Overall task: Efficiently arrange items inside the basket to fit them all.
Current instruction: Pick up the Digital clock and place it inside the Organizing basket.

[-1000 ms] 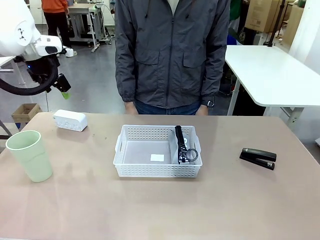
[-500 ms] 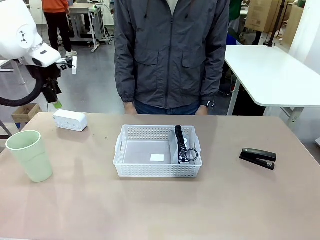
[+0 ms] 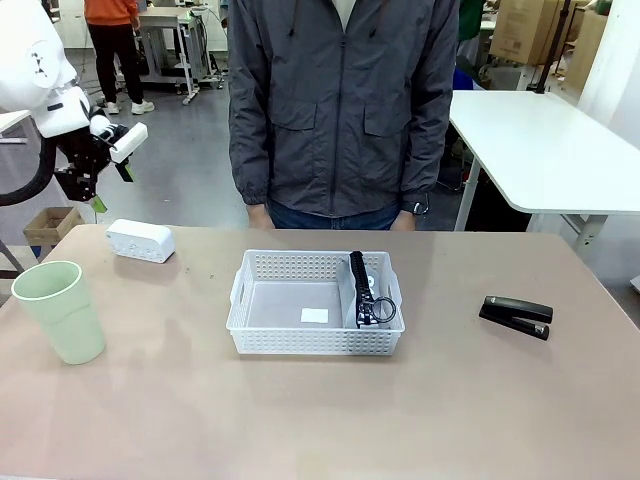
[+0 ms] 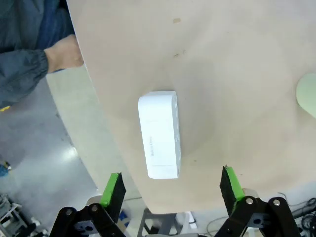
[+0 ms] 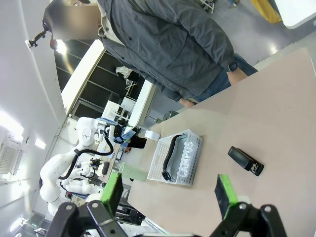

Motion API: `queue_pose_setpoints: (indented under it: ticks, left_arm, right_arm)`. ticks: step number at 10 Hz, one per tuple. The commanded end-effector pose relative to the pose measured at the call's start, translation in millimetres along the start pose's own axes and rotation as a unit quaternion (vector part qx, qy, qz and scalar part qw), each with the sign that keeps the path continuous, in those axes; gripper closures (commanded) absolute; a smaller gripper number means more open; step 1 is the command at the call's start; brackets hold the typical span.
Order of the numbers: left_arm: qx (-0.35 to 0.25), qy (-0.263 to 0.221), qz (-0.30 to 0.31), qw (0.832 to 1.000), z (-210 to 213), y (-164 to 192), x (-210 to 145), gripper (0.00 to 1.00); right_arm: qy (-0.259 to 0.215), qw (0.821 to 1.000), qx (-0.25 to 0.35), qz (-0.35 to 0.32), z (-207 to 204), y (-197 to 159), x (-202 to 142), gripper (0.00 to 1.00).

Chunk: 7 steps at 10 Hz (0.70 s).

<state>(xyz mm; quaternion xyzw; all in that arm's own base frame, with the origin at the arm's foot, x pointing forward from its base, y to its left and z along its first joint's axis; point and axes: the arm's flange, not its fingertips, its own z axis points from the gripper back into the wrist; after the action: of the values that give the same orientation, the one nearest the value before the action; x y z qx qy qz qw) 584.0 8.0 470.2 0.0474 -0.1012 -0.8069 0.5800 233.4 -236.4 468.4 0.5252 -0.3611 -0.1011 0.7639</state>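
Left gripper (image 4: 171, 183) hangs high over the upper-left corner of the surface (image 3: 320, 420), jaws spread wide and nothing between them. Directly beneath sits the small white box (image 4: 159, 134), long side running up the wrist frame, so the green pads straddle its narrow width. That looks like a line-up for a straight drop and a pinch across the short side.

Mid-frame in the front view, the white lattice basket (image 3: 315, 340) already has a long black item with a ring in it, stood on edge against the right-hand wall. My read: it's tucked that way to leave the floor free, with only a small white label (image 3: 314, 315) showing there. The pale green cup (image 3: 60, 310) stands upright at far left and the black stapler (image 3: 515, 316) lies out right, both well apart from the basket, so three items are not yet packed.

Right gripper (image 5: 170, 192) is empty too, jaws fully apart, parked high.

Its wrist view gives the long look across basket and stapler that the left wrist view lacks. The left wrist view gives the box's alignment between the pads, plus the person's hand (image 4: 61, 52) at the surface's edge, upper left of that frame.
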Motion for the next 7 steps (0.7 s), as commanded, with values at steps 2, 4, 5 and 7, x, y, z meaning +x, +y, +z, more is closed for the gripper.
queue_pose_setpoints:
  ticks: [2, 4, 5, 7]
  left_arm:
    - [-0.013, 0.016, 0.017, 1.0, -4.8, -5.3, -1.2, 0.0]
    - [-0.006, 0.004, 0.007, 1.0, -3.2, -2.3, -0.7, 0.0]
    - [-0.017, -0.002, 0.024, 1.0, -16.2, 8.6, -4.7, 0.0]
    - [-0.019, -0.004, 0.031, 0.999, -43.3, 22.6, -8.9, 0.0]
  right_arm:
    - [-0.01, 1.0, 0.011, 0.013, -0.8, -0.3, 3.0, 0.0]
    - [-0.01, 1.0, 0.011, 0.013, -0.8, -0.3, 3.0, 0.0]
    - [-0.01, 1.0, 0.011, 0.013, -0.8, -0.3, 3.0, 0.0]
    - [-0.01, 1.0, 0.011, 0.013, -0.8, -0.3, 3.0, 0.0]
